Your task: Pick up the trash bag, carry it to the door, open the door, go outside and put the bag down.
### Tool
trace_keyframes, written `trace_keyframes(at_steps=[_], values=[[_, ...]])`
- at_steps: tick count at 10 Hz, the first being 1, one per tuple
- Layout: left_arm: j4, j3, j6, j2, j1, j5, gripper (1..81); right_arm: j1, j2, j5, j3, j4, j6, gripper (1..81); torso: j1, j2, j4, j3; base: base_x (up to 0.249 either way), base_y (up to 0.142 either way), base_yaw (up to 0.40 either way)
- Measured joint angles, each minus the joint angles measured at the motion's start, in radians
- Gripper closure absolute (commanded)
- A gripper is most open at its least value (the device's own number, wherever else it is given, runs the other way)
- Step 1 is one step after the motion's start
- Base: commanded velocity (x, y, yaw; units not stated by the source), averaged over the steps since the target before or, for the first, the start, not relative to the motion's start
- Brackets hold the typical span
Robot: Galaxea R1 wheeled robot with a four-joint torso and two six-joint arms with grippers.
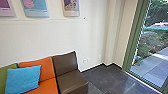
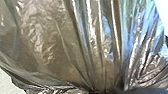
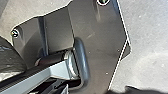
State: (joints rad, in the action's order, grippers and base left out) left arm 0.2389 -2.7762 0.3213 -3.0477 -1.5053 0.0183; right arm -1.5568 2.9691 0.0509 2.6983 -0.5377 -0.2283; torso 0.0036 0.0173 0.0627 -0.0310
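Head view: indoor corner, white wall (image 1: 52, 37) with three posters (image 1: 71, 7) in a row above a thin line. Below it, a seat row: green backrest (image 1: 10, 69), orange section (image 1: 47, 65), brown section (image 1: 65, 61) at the row's end near the corner. Blue cushion (image 1: 23, 78) tilted against the green and orange backrests, its lower edge over the orange seat. Sockets (image 1: 86, 60) low on the wall, just beside the brown section. Dark tiled floor (image 1: 107, 76) runs to a green frame (image 1: 133, 37) with glass. Beyond the glass: shrubs (image 1: 146, 47) and grey paving (image 1: 152, 68).

Left wrist view: trash bag (image 2: 52, 42) right up close to the camera, thin, shiny, brownish-grey, see-through in parts. Long creases draw together toward one gathered spot, crinkled film around it, bluish glare on some folds. Left gripper: can't tell if it is clenched on the bag or released. Can't tell whether the bag hangs or rests on something.

Right wrist view: pale grey ground (image 3: 147, 37), brightly lit. Dark, glossy, rounded bulge (image 3: 10, 56) near the robot's own parts; can't tell if it is the bag. Right gripper: state can't be told.
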Motion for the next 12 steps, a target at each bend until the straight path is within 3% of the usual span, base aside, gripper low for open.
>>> trace_keyframes(at_steps=[12], values=[[0.000,0.000,0.000,0.000,0.008,0.007,81.1,0.000,0.008,-0.001,0.001,0.000,0.000,1.0,0.000,0.000,0.000,0.000,0.000,0.000,-0.270]])
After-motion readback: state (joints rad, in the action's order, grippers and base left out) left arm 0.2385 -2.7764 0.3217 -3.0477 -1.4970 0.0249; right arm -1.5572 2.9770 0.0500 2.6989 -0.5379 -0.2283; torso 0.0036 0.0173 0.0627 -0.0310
